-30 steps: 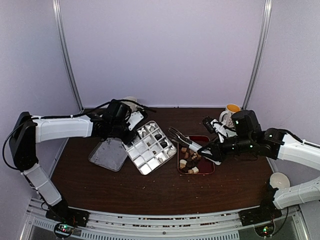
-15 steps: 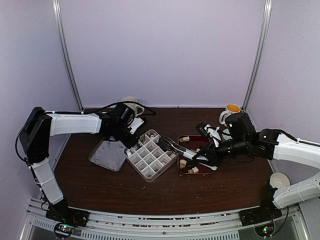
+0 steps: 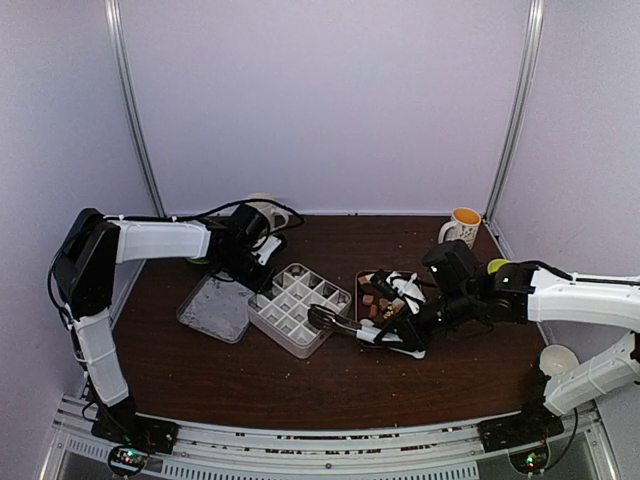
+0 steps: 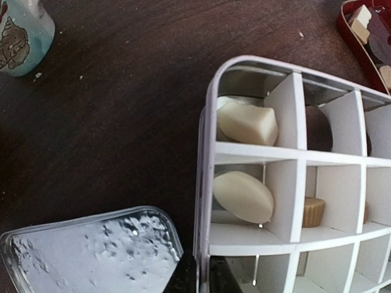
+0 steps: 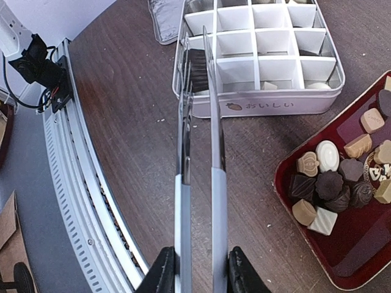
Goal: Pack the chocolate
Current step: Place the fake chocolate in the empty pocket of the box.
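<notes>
The chocolate [image 5: 330,183] lies as mixed dark, tan and white pieces in the dark red tray [image 5: 366,244]. My right gripper [image 5: 198,271] is shut on metal tongs [image 5: 214,152]. The tong tips pinch one dark chocolate piece [image 5: 197,70] over a near corner cell of the white divided tin [image 5: 263,107]. My left gripper [image 4: 201,278] straddles the tin's rim [image 4: 205,201], one finger on each side, pressed close to the wall. Two white pieces [image 4: 247,122] and a tan one [image 4: 313,212] sit in cells nearby. From above, the tin [image 3: 300,310] lies flat between both arms.
The tin's silver lid [image 3: 215,308] lies left of the tin, close to my left fingers. A yellow mug [image 3: 462,225] stands at the back right, a white mug [image 3: 265,210] at the back left, and a white cup [image 3: 558,360] stands off the table's right edge.
The tin, held tilted by my left gripper a second ago, now lies flat. My right arm has swung left, carrying the tongs from over the tray to the tin.
</notes>
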Motion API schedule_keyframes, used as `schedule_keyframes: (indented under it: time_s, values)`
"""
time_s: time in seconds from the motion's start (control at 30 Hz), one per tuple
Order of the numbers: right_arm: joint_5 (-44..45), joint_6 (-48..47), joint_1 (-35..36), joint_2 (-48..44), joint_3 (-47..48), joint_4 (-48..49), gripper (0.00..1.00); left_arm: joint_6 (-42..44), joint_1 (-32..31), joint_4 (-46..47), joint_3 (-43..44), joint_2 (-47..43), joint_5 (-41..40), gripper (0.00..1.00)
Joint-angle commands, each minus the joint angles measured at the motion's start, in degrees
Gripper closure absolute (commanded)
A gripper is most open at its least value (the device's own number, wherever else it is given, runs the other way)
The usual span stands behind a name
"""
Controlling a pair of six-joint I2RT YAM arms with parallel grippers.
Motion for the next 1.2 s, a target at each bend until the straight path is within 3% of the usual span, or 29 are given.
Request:
schedule_keyframes:
  time_s: [0.0, 0.17, 0.5, 0.77, 0.97, 1.17]
  values:
    - [3.9, 1.4, 0.3, 1.1, 3.4, 1.0, 0.82, -2.9, 0.6, 4.2, -0.5, -0.3, 3.8, 0.8]
    - [5.6, 1.6, 0.3, 2.7, 5.2, 0.6, 0.82, -4.5, 0.8, 5.7, -1.5, -1.2, 7.8, 0.79]
    - [6.2, 0.9, 0.3, 5.2, 5.7, -0.4, 0.81, -6.7, 1.0, 3.1, -1.6, -2.3, 7.1, 0.72]
    - [6.0, 0.9, 0.3, 5.7, 5.4, -0.3, 0.68, -6.6, 1.1, 4.3, -3.0, -3.5, 6.1, 0.66]
    - [6.5, 0.4, 0.3, 5.2, 5.1, 0.0, 0.63, -6.3, 1.3, 3.7, -4.0, -3.7, 5.1, 0.59]
    - [9.4, 0.8, 0.3, 3.0, 4.8, 1.1, 0.66, -6.7, 2.0, 4.3, -5.0, -3.6, 5.0, 0.6]
